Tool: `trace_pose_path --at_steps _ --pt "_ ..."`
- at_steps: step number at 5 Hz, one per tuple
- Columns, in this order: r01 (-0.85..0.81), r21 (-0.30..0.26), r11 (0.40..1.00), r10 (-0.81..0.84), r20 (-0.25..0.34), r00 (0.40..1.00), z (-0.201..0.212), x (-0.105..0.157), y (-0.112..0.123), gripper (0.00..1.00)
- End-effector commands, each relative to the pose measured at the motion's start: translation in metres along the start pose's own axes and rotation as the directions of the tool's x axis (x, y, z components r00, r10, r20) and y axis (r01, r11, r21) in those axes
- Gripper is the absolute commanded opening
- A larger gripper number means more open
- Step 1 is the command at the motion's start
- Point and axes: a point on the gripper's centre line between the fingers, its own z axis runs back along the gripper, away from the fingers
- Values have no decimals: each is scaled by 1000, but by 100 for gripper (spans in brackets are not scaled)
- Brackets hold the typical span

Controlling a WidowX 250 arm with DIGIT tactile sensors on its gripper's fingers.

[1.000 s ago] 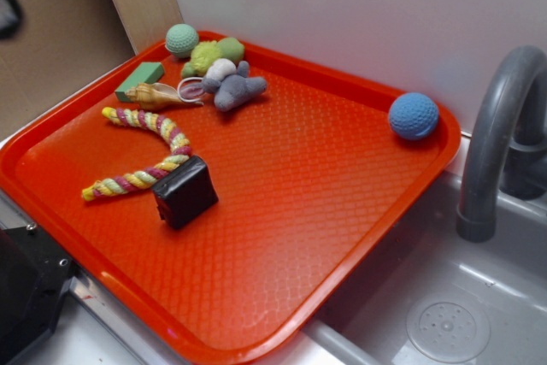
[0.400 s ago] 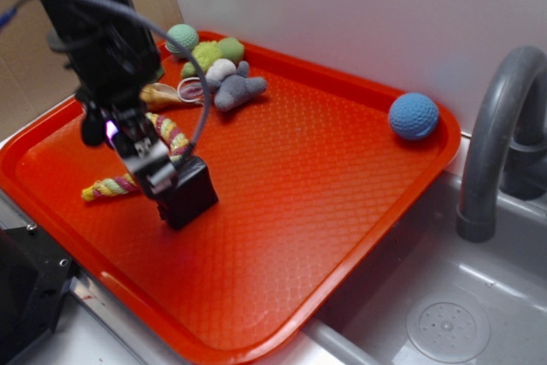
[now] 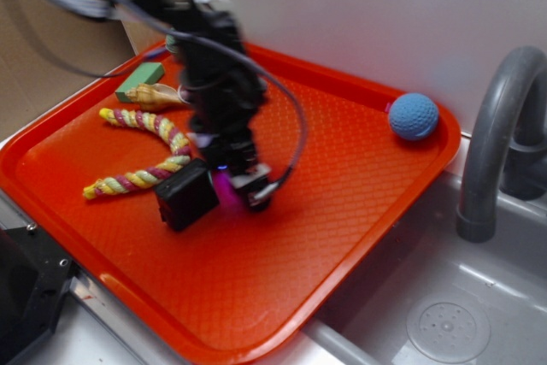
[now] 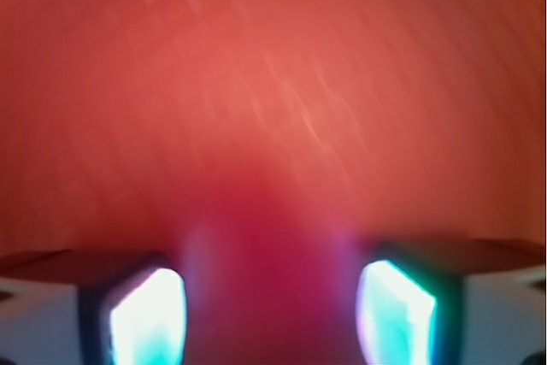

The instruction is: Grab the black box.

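The black box (image 3: 185, 197) is a small glossy cuboid that lies on the red tray (image 3: 342, 211), left of centre, against the bend of a striped rope toy (image 3: 145, 147). My gripper (image 3: 244, 192) hangs low over the tray, just to the right of the box and close to its right side. In the wrist view the gripper (image 4: 269, 297) is open. Its two lit fingertips (image 4: 145, 318) stand wide apart with only blurred red tray between them. The box does not show in the wrist view.
A green block (image 3: 139, 79) and a shell (image 3: 154, 96) lie at the tray's far left; my arm hides the other toys there. A blue golf ball (image 3: 414, 116) sits in the far right corner. A grey faucet (image 3: 500, 126) and sink (image 3: 444, 314) are to the right.
My arm came into view from the upper left, dropped beside the box's left side, then swung over to its right side. The box has not visibly moved.
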Motion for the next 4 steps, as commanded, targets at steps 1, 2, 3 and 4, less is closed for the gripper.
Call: trace_pose_path --at_steps 1,2,3,4 --pt "28 18 999 -28 -35 999 13 -3 -11 0" --pt "-1 60 998 1 -8 1000 58 -10 -7 100" --pt "-32 88 996 26 69 997 110 -47 -15 100" --pt "-38 88 995 25 136 990 159 -66 -25 100"
